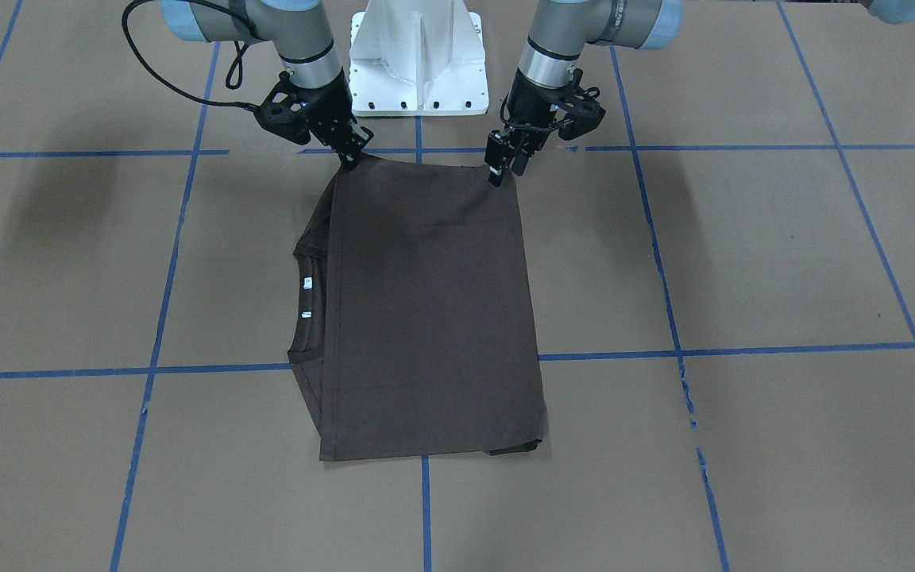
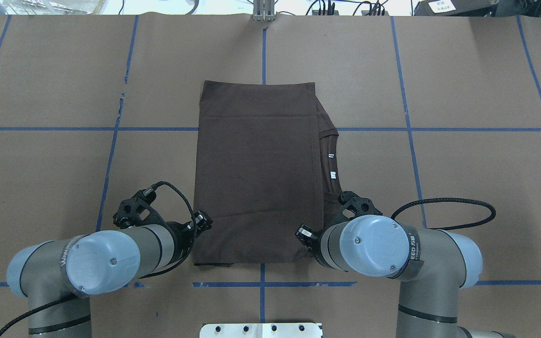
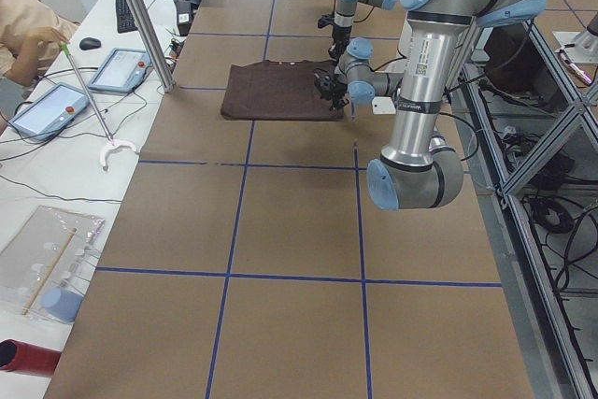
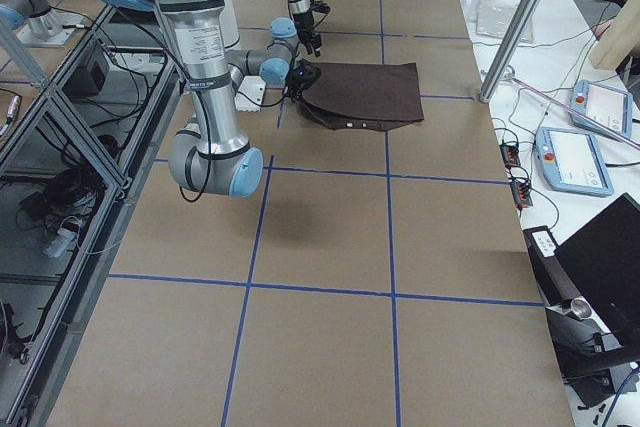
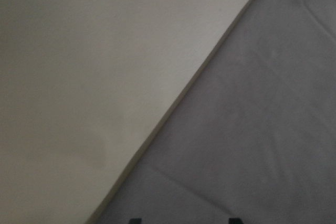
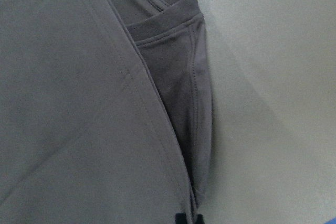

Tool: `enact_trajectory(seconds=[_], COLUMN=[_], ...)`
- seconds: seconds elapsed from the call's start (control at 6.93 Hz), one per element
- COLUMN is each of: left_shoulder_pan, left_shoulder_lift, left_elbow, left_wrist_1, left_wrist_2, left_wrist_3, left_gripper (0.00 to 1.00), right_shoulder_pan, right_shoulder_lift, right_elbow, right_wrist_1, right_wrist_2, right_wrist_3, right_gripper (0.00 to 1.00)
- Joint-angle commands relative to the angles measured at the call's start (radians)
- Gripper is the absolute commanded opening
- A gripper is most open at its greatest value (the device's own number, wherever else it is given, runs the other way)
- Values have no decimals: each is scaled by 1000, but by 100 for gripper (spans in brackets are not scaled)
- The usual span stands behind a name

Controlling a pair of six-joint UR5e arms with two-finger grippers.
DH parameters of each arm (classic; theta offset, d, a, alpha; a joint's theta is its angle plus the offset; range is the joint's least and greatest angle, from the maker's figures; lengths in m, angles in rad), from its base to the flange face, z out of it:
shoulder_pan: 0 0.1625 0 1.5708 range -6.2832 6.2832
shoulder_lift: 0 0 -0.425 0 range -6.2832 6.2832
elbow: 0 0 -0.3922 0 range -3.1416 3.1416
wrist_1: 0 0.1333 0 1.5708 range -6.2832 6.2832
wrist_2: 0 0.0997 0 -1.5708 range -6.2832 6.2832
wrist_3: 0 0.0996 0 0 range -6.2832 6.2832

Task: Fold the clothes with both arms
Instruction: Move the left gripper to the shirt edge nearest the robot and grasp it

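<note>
The brown desk [image 1: 743,262] has blue tape lines [image 1: 743,147] across it, and beside the desk a white side table [image 3: 93,184] holds a tablet [image 3: 120,70], a second tablet [image 3: 51,107], a keyboard [image 3: 124,11] and a mouse [image 3: 91,43].

Brown table [image 1: 743,254], blue tape grid [image 1: 743,349]. Folded dark brown T-shirt [image 1: 426,318] lay at centre in front-facing view; white pedestal [image 1: 418,56] at 12 o'clock.
</note>
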Motion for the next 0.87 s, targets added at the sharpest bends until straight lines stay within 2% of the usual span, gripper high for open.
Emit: enact_trajectory(seconds=[0.0,0.72], left_shoulder_pan=[26,57], left_shoulder_lift=[1,1], left_elbow=[17,39], left_wrist_1=[6,18], left_wrist_2=[3,1], left_wrist_3=[-11,-9], left_gripper=[64,60], right_shoulder_pan=[0,0], right_shoulder_lift=[0,3], right_elbow=[-1,-1], right_wrist_1=[0,2], right_wrist_2=[2,3], right_wrist_3=[-1,0], right_gripper=[0,0])
